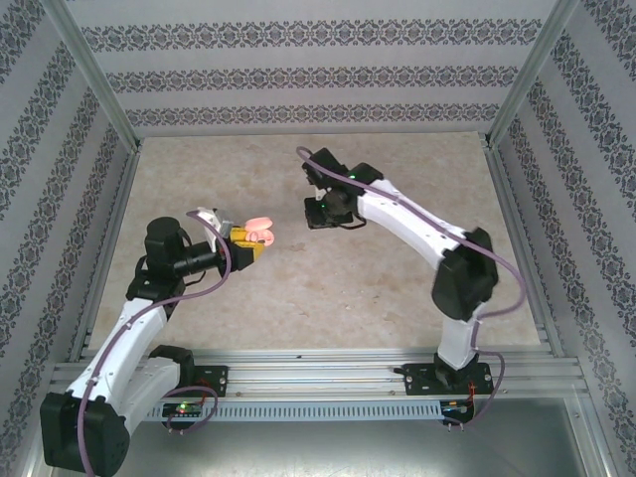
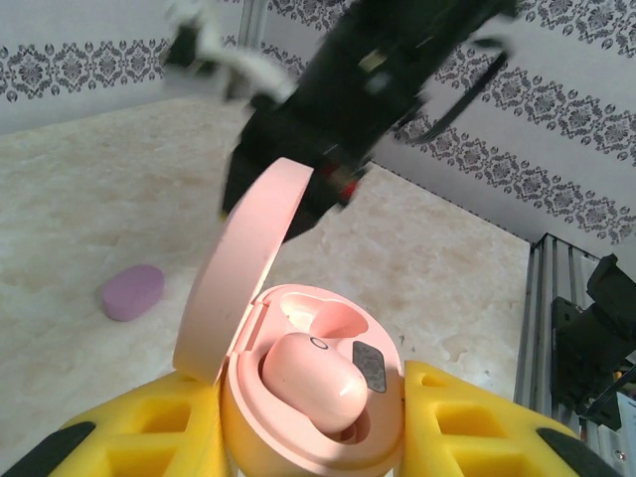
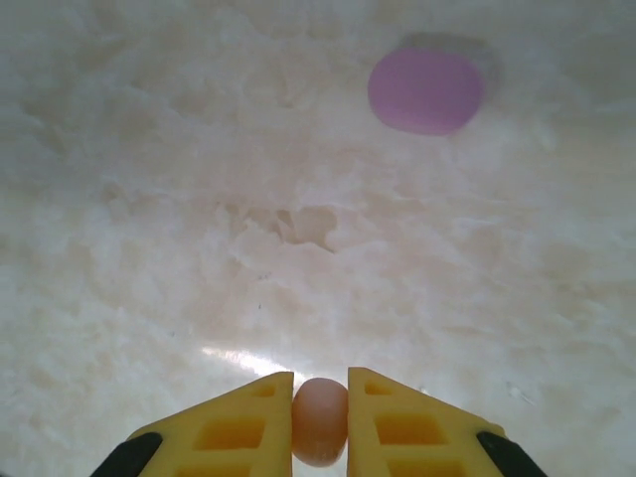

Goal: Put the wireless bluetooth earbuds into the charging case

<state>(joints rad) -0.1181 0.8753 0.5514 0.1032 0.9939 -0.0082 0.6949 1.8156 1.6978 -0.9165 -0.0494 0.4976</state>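
the yellow fingers (image 2: 149,432) of the left gripper (image 1: 252,244) are clamped on both sides of the pink charging case (image 2: 298,442), holding it up off the table (image 1: 328,298). one pale pink earbud (image 2: 313,383) sits in the case's nearer socket, and the socket behind it shows its smooth pale wall. the lid (image 2: 248,268) stands swung open at the case's left edge. just beyond the lid hangs the right gripper (image 1: 323,212), dark and blurred from the left wrist, close to the case but apart from it. its own fingers (image 3: 248,422) are pressed together on a second pale pink earbud (image 3: 320,425) above the tabletop. farther from the case, a closed purple oval case (image 2: 131,292) lies on the table, and the patterned wall (image 1: 298,79) stands behind it all
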